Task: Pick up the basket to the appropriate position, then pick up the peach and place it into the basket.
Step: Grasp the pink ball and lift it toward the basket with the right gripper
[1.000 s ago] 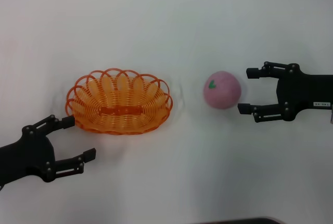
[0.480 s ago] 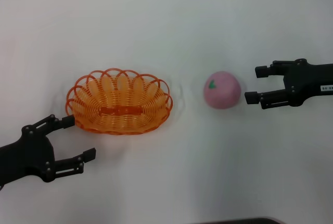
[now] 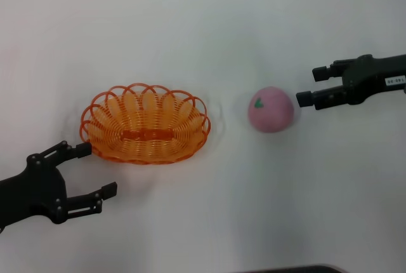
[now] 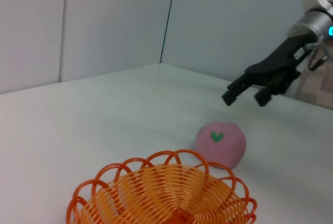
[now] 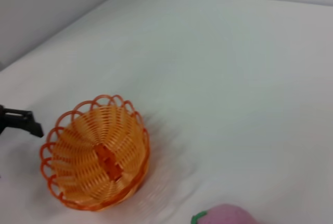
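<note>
- White worktop point(image 3: 209, 25) carries the orange basket point(image 3: 144, 124) and, to its right, the pink peach point(image 3: 271, 109) — apart.
- Left gripper point(image 3: 96, 171) rests near the basket's corner, jaws wide.
- Right gripper point(image 3: 314, 85) hovers just beside the peach — jaws apart, empty.

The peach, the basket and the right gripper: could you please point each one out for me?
peach point(image 3: 271, 109), head view, middle of its pink surface.
basket point(image 3: 144, 91), head view, far scalloped rim.
right gripper point(image 3: 306, 86), head view, midway between its open fingertips.
</note>
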You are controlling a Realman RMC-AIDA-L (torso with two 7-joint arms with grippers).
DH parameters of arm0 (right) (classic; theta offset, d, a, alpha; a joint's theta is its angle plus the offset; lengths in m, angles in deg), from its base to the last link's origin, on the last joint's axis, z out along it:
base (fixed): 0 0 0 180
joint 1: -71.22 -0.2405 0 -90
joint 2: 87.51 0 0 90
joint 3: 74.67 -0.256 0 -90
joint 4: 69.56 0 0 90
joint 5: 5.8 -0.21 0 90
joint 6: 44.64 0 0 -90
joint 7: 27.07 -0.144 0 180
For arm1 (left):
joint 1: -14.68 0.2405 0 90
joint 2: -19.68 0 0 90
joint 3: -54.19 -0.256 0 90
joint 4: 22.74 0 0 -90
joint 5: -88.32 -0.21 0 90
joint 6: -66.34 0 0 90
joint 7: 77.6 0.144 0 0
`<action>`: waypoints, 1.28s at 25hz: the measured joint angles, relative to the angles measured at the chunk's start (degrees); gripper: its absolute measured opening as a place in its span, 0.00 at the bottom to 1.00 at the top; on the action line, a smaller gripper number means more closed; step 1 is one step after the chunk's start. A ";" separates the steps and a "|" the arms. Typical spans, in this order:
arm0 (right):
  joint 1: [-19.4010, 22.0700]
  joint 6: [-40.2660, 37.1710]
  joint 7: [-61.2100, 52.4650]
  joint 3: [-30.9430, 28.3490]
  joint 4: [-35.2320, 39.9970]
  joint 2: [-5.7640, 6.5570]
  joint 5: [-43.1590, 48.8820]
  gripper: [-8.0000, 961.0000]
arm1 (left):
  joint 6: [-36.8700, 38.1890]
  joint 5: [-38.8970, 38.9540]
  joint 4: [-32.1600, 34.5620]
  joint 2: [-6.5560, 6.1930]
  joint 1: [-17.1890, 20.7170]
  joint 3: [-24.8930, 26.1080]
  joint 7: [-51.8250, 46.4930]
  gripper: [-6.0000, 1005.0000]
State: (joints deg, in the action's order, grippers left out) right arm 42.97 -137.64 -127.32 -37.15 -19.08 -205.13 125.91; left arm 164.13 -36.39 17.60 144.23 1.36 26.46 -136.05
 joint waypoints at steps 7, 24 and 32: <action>-3.21 1.69 -6.42 0.30 -0.14 -0.50 3.51 0.94 | 0.04 0.00 0.43 -0.10 0.41 0.17 0.00 0.93; -7.34 3.12 -13.83 6.51 0.16 -1.19 8.94 0.93 | 0.04 0.00 0.80 -0.09 0.58 0.22 0.00 0.93; -10.16 4.53 -17.88 10.13 0.25 -1.78 12.80 0.92 | 0.03 0.00 0.80 -0.09 0.58 0.22 -0.11 0.93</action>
State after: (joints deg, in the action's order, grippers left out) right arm 32.81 -133.11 -145.20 -27.02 -18.83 -206.91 138.70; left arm 164.16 -36.39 18.40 144.14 1.94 26.68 -136.17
